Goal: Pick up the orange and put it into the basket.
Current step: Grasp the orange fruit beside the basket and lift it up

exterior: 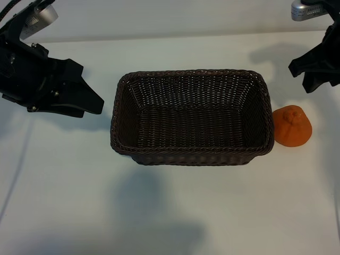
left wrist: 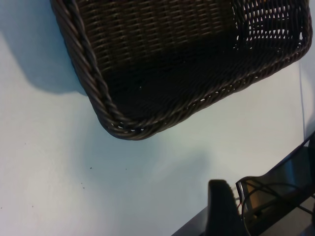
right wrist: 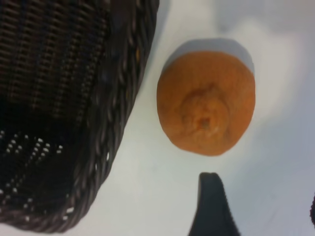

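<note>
The orange (exterior: 291, 126) sits on the white table, just off the right end of the basket (exterior: 121, 114) and apart from it; its raised knob shows in the right wrist view (right wrist: 205, 103). The dark-brown wicker basket stands mid-table with nothing inside. My right gripper (exterior: 302, 78) hangs open above and behind the orange, holding nothing; one dark finger (right wrist: 212, 206) points toward the fruit, short of it. At the far left, away from the basket, my left gripper (exterior: 91, 87) is open and holds nothing, with one finger (left wrist: 222, 206) in sight.
The basket's braided rim and corner (left wrist: 123, 129) fill much of the left wrist view. Bare white table lies in front of the basket and to its left. My wrist cameras sit on the arms above the grippers.
</note>
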{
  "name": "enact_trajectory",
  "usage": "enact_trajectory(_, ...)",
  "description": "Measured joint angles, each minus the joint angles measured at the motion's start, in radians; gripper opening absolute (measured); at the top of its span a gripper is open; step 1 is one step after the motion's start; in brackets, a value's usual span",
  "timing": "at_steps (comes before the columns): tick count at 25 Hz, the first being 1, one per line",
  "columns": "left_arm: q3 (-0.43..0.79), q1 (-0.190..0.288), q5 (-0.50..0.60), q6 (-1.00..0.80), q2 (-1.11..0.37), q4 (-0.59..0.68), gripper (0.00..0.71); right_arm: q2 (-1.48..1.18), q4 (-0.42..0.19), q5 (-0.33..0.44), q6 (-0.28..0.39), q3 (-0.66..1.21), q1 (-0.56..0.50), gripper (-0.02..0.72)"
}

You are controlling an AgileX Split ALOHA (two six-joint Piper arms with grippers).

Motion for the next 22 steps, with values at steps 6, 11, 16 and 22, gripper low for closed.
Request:
enact_trajectory(6,0.0,0.0,0.0,0.0,0.0,0.0,0.467,0.056,0.004,-0.029,0.007,0.0,0.0,0.469)
enact_trajectory(11,0.0,0.0,0.0,0.0,0.0,0.0,0.467,0.102,0.007,-0.037,0.013,0.0,0.0,0.47)
enact_trajectory(16,0.0,0.0,0.0,0.0,0.0,0.0,0.467,0.149,0.007,-0.047,0.013,0.0,0.0,0.47)
enact_trajectory(22,0.0,0.0,0.0,0.0,0.0,0.0,0.467,0.167,0.004,-0.109,0.013,0.033,0.0,0.47)
